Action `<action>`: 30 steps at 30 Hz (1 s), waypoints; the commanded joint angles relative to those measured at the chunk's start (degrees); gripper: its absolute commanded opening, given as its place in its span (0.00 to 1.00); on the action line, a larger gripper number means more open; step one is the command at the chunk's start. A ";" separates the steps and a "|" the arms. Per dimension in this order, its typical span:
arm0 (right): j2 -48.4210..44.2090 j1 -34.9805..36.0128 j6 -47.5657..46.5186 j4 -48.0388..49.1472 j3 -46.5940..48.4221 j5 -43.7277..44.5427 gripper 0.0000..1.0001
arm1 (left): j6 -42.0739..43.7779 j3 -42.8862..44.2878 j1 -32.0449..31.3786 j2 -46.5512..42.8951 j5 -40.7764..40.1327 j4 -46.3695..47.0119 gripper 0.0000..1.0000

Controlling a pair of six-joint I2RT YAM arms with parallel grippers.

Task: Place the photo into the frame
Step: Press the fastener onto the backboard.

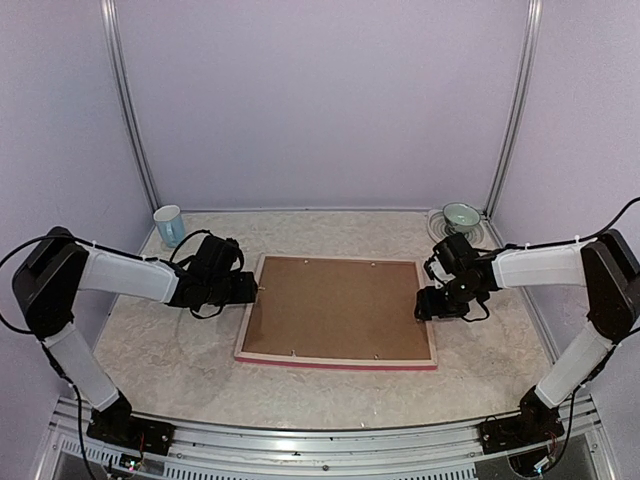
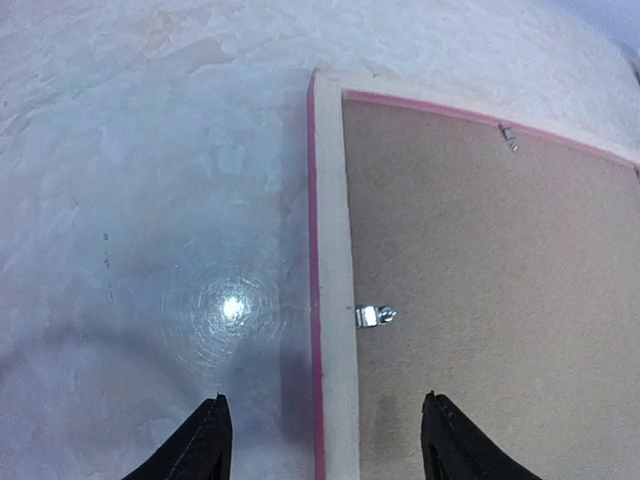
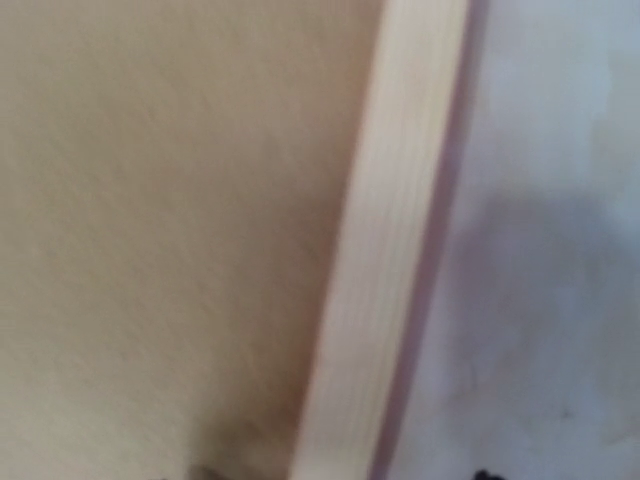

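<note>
The frame [image 1: 340,361] lies back side up in the middle of the table, pale wood rails with pink edges. A plain brown backing board [image 1: 335,305] fills it. The photo is hidden. My left gripper [image 1: 252,288] hangs over the frame's left rail [image 2: 335,250]. It [image 2: 325,432] is open, one finger over the table and the other over the board [image 2: 490,300], near a metal clip [image 2: 375,316]. My right gripper [image 1: 426,304] is low over the right rail [image 3: 400,250]. That view is blurred. Its tips barely show, far apart on either side of the rail, holding nothing.
A pale blue mug [image 1: 169,225] stands at the back left corner. A green bowl on a plate [image 1: 460,215] sits at the back right. Lilac walls enclose the table on three sides. A second clip [image 2: 510,137] sits on the frame's far rail.
</note>
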 commanded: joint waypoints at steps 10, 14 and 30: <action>1.80 -0.89 -1.57 -1.30 4.29 3.10 0.68 | 5.39 1.48 -8.11 -8.54 -11.25 -1.82 0.76; 2.70 -0.92 -1.89 -1.52 4.03 4.46 0.65 | 6.82 2.32 -12.23 -6.61 -14.23 -2.65 0.77; 2.74 -1.18 -2.67 -1.97 3.81 4.98 0.61 | 32.32 4.99 -34.26 -2.24 -2.95 7.34 0.78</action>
